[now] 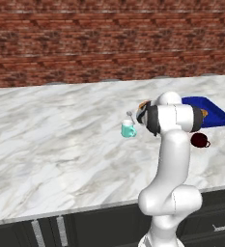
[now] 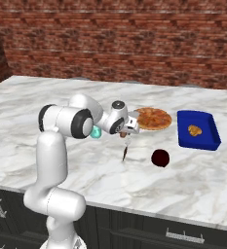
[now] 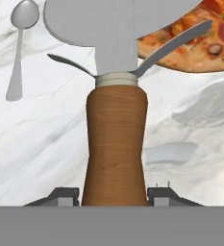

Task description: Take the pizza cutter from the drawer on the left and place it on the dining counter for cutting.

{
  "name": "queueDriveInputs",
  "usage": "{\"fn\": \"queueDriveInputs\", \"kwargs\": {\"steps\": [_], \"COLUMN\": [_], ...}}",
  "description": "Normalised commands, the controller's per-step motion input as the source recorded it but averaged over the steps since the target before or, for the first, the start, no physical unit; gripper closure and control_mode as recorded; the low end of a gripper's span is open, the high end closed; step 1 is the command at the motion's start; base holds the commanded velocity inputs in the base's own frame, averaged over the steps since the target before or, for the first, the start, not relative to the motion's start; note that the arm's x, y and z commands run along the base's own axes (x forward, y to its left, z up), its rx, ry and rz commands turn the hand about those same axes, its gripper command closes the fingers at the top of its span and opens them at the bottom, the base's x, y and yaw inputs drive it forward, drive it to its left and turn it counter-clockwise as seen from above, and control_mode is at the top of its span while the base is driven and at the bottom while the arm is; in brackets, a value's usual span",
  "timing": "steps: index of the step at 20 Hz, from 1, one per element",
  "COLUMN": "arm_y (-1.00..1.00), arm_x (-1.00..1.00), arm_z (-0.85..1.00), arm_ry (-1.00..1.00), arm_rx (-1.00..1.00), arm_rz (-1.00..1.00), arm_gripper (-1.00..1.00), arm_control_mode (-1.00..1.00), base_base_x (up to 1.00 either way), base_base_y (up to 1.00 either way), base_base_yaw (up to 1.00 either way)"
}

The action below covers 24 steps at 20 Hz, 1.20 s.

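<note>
A: A red-brown brick wall runs behind the long white grey-veined marble dining surface, and black base cabinets with silver handles sit beneath it.

B: Where's the small pizza cutter with the silver-grey wheel blade and brown wooden handle?

A: Clamped in the pincer. In the hand view the two dark fingertips press the handle from either side, with the wheel pointing away toward the marble. From the right base view it hangs above the surface, near the round pizza, not yet resting.

B: So which step is this?

A: By my reading, the carry is done and the placing is in hand. The drawer stage looks finished; what remains is setting the tool down.

B: What's around the spot?

A: A small teal mug beside a silver spoon, a dark red cup and a blue rectangular tray holding something orange-brown. Bare marble lies below the blade.

B: And the next move?

A: I'd judge a slow descent onto that bare patch, clear of pizza and cup, then spreading the fingertips once the cutter rests.
</note>
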Motion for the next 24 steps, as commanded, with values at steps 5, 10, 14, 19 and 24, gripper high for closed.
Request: {"fn": "queueDriveInputs", "kwargs": {"steps": [5,10,14,19,24], "arm_y": [0.00,0.00,0.00,0.00,0.23], "arm_x": [0.10,-0.02,-0.52,-0.91,-0.90], "arm_z": [0.00,0.09,0.34,0.47,0.65], "arm_ry": [0.00,0.00,-0.03,-0.04,-0.01], "arm_rx": [0.00,0.00,0.00,0.00,-0.02], "arm_rz": [0.00,0.00,0.00,-0.01,-0.01], "arm_gripper": [-1.00,-1.00,-1.00,-1.00,-1.00], "arm_control_mode": [-1.00,-1.00,-1.00,-1.00,-1.00], "base_base_x": [0.00,0.00,0.00,0.00,0.00], "base_base_y": [0.00,0.00,0.00,0.00,0.00], "base_base_yaw": [0.00,0.00,0.00,0.00,0.00]}}
